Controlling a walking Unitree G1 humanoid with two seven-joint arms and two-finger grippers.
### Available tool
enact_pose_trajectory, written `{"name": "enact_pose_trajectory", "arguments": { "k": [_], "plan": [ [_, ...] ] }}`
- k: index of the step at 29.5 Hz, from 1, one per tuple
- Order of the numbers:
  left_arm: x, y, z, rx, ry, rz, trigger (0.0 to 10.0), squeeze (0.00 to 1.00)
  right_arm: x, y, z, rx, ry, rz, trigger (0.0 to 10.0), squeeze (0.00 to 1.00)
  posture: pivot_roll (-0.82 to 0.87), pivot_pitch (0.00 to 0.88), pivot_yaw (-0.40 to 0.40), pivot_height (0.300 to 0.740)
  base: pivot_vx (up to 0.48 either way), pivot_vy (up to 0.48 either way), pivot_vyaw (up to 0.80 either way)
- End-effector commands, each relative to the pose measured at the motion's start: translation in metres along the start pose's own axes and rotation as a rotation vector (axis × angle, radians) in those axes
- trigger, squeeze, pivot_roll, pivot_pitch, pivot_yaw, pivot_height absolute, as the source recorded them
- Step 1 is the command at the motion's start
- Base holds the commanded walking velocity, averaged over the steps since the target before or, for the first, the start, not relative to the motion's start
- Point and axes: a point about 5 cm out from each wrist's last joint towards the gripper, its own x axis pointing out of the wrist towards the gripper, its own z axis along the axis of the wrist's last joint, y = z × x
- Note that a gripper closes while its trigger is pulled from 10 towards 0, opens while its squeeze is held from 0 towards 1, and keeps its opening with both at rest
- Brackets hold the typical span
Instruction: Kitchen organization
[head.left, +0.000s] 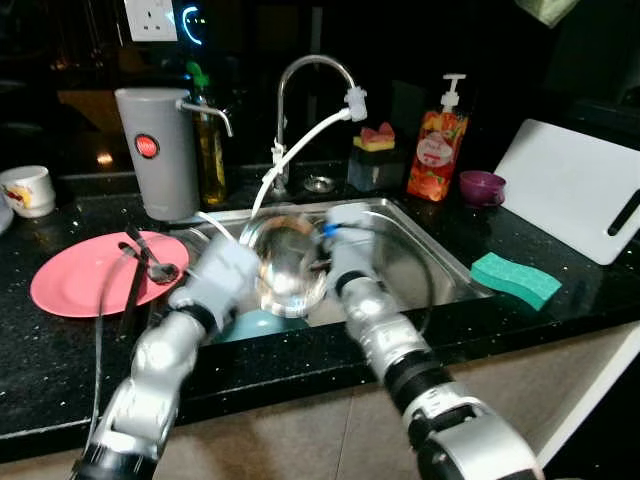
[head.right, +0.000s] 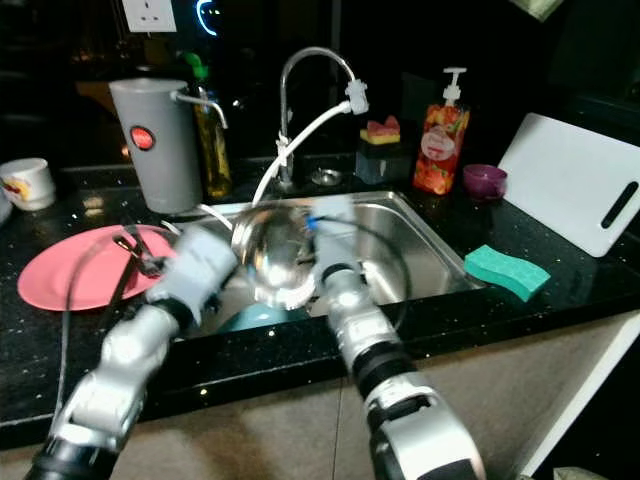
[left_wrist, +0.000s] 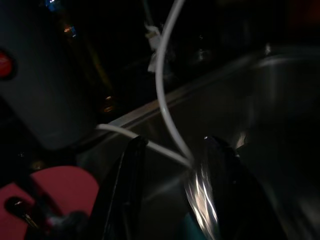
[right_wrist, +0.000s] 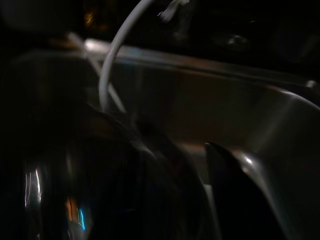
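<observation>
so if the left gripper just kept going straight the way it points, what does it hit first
Probably the white hose running just past the left gripper, then the sink's back wall. Depth is hard to judge in the dark wrist view.

You face a black speckled countertop (head.left: 560, 310) with a steel sink (head.left: 440, 255) set into it, under a curved chrome tap (head.left: 300, 75). The wall behind lies in darkness; a white socket (head.left: 150, 18) shows there. Beige cabinet fronts (head.left: 300, 440) run below.

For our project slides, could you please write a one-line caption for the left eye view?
Both grippers hold a steel bowl over the sink, pink plate to the left.
</observation>
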Motion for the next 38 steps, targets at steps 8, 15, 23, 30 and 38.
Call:
{"name": "enact_pose_trajectory", "arguments": {
  "k": [8, 15, 23, 30, 38],
  "plan": [
    [0.004, 0.025, 0.001, -0.330, 0.132, 0.167, 10.0, 0.00, 0.002, 0.005, 0.009, -0.040, -0.095, 0.036, 10.0, 1.00, 0.18, 0.070, -0.054, 0.740, 0.000, 0.000, 0.00],
    [0.001, 0.034, 0.007, -0.365, 0.178, 0.196, 10.0, 0.00, -0.008, -0.020, 0.054, 0.181, -0.353, -0.013, 10.0, 0.48, 0.17, 0.075, -0.051, 0.740, 0.000, 0.000, 0.00],
    [0.003, 0.065, 0.012, -0.302, 0.243, 0.297, 10.0, 0.00, -0.035, -0.047, 0.071, 0.326, -0.494, -0.049, 10.0, 0.00, 0.15, 0.079, -0.037, 0.740, 0.000, 0.000, 0.00],
    [0.005, 0.092, 0.007, -0.331, 0.391, 0.407, 10.0, 1.00, -0.052, -0.058, 0.070, 0.342, -0.527, -0.093, 10.0, 0.00, 0.15, 0.072, -0.011, 0.740, 0.000, 0.000, 0.00],
    [0.000, 0.092, -0.004, -0.428, 0.501, 0.459, 10.0, 0.91, -0.061, -0.058, 0.068, 0.349, -0.511, -0.090, 10.0, 0.00, 0.14, 0.069, -0.006, 0.740, 0.000, 0.000, 0.00]
  ]
}}
